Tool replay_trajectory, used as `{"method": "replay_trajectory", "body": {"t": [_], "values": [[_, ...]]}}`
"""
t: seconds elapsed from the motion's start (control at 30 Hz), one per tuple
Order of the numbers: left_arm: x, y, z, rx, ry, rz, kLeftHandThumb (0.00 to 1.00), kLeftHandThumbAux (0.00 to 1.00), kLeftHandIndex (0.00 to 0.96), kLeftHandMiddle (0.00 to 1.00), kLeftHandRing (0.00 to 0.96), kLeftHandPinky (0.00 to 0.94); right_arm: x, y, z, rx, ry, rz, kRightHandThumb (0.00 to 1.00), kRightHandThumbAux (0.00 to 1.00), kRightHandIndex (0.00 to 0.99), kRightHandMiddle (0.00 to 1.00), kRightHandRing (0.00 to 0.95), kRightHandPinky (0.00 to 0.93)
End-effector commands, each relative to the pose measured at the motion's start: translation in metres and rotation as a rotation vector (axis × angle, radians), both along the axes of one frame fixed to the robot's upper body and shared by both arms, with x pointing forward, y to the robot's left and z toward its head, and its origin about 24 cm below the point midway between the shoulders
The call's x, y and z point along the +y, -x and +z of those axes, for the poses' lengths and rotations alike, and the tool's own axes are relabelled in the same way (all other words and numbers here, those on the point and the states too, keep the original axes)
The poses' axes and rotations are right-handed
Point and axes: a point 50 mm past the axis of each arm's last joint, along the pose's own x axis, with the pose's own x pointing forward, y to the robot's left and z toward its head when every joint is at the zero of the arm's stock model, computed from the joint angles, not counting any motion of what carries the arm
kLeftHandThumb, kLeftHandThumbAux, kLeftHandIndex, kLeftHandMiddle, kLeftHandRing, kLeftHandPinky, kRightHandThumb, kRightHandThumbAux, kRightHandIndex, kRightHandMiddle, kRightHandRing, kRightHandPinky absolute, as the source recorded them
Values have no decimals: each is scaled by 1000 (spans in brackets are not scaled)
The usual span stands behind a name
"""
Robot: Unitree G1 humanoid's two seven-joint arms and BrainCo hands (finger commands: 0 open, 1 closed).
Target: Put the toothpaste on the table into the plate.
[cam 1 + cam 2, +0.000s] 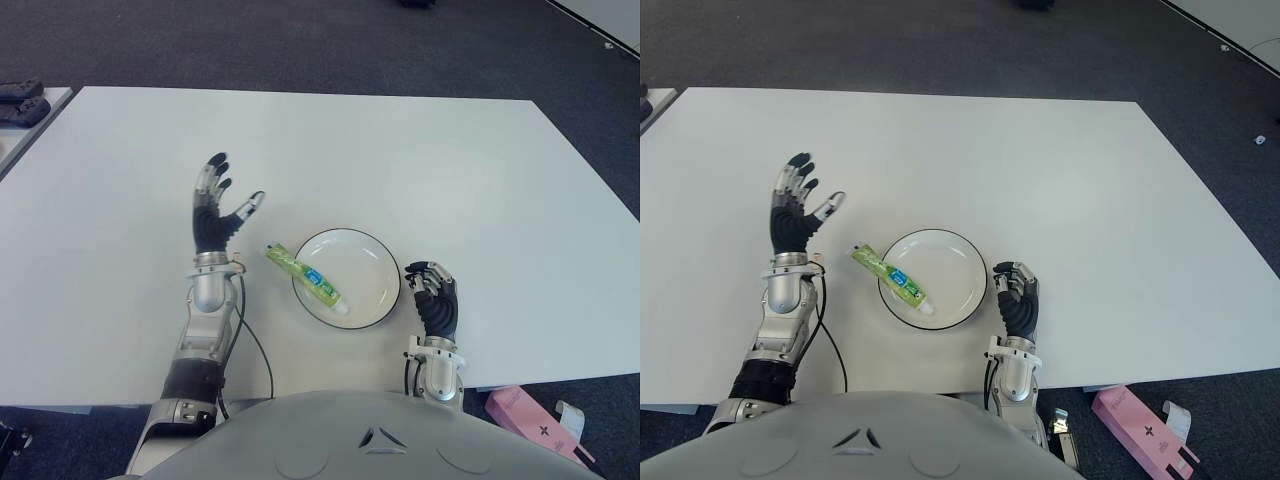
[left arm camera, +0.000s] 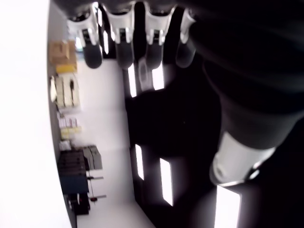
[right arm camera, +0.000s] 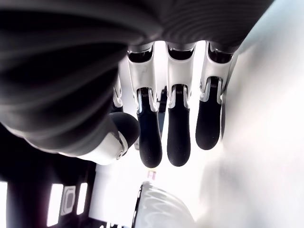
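A green toothpaste tube (image 1: 305,276) lies across the left rim of the white plate (image 1: 372,264), its cap end inside the plate and its tail end sticking out over the table. My left hand (image 1: 218,208) is raised just left of the tube, fingers spread and holding nothing. My right hand (image 1: 434,298) shows beside the plate's right edge with its fingers curled, nothing in them. The right wrist view shows those curled fingers (image 3: 179,130) and a bit of the plate's rim (image 3: 140,199).
The white table (image 1: 450,170) stretches wide around the plate. A dark object (image 1: 20,100) sits on a neighbouring table at the far left. A pink box (image 1: 530,420) lies on the floor below the table's front right edge.
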Motion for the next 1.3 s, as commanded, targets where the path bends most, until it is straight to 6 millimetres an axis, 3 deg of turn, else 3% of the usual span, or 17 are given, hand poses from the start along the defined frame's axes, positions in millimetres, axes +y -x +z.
{"method": "replay_trajectory", "body": {"t": [0.03, 0.37, 0.77, 1.1, 1.17, 1.2, 1.27, 1.3], "values": [[1, 8, -7, 50, 101, 103, 94, 840, 187, 170, 154, 209, 1, -1, -4, 27, -19, -3, 706, 728, 426, 482, 476, 474], [2, 15, -15, 93, 178, 234, 113, 926, 249, 218, 202, 247, 1, -4, -3, 30, -25, 1, 706, 728, 426, 483, 476, 466], [4, 28, -48, 203, 264, 356, 189, 920, 345, 259, 235, 279, 1, -7, -1, 24, -20, 13, 705, 727, 426, 485, 479, 479], [-10, 38, -67, 318, 225, 396, 158, 990, 386, 330, 288, 320, 1, -9, -1, 34, -4, 22, 704, 728, 426, 485, 479, 469], [-11, 39, -68, 329, 225, 385, 188, 995, 402, 351, 306, 332, 2, -10, -1, 33, -5, 23, 704, 728, 427, 486, 480, 473], [-12, 39, -68, 332, 226, 379, 372, 898, 409, 368, 322, 348, 2, -10, -1, 32, -5, 23, 705, 728, 427, 486, 480, 476], [-13, 39, -69, 337, 232, 363, 534, 814, 415, 388, 341, 365, 2, -11, 0, 28, -5, 24, 705, 728, 427, 487, 480, 479], [-15, 40, -69, 345, 239, 351, 568, 797, 417, 394, 346, 369, 2, -11, 0, 25, -3, 24, 705, 727, 427, 487, 480, 479]]}}
